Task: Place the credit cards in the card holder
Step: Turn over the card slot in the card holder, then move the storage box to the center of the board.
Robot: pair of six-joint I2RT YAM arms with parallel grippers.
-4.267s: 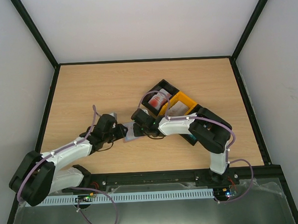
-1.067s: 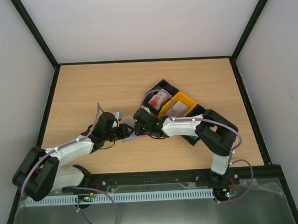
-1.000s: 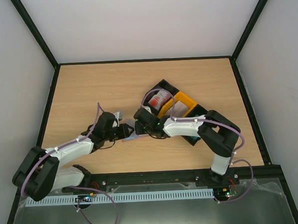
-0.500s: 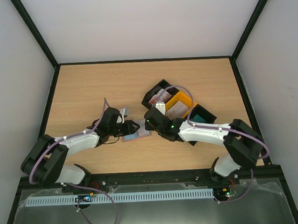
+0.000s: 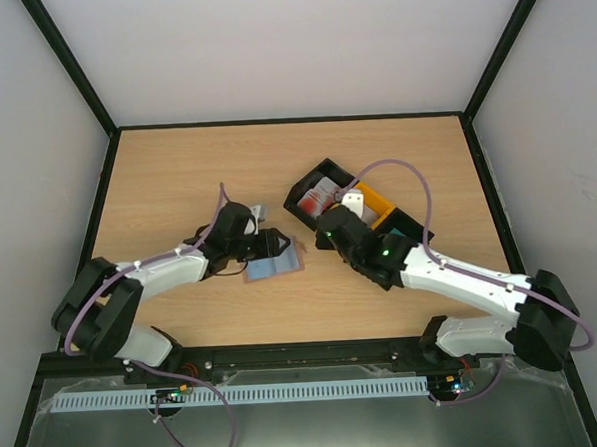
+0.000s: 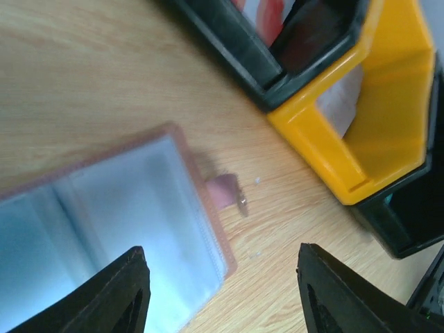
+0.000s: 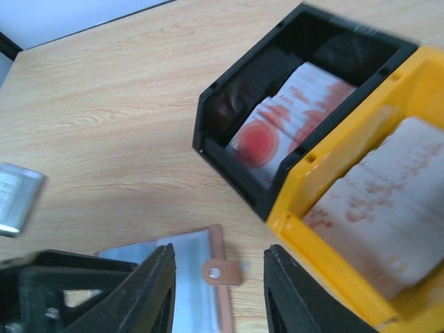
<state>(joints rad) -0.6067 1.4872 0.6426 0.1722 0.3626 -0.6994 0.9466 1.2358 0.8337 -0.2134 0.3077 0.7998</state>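
One card holder (image 6: 132, 208) beneath left fingers (image 6: 114, 302)

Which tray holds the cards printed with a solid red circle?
The black tray at the end of the row, beside the yellow tray; the yellow one's cards are beige with only faint reddish marks.

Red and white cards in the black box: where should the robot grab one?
Best pinch the upper edge of the outermost of the red and white cards, coming down from above. They lie nearly flat, overlapping, and the walls of the black tray close off their sides, so only that edge looks free.
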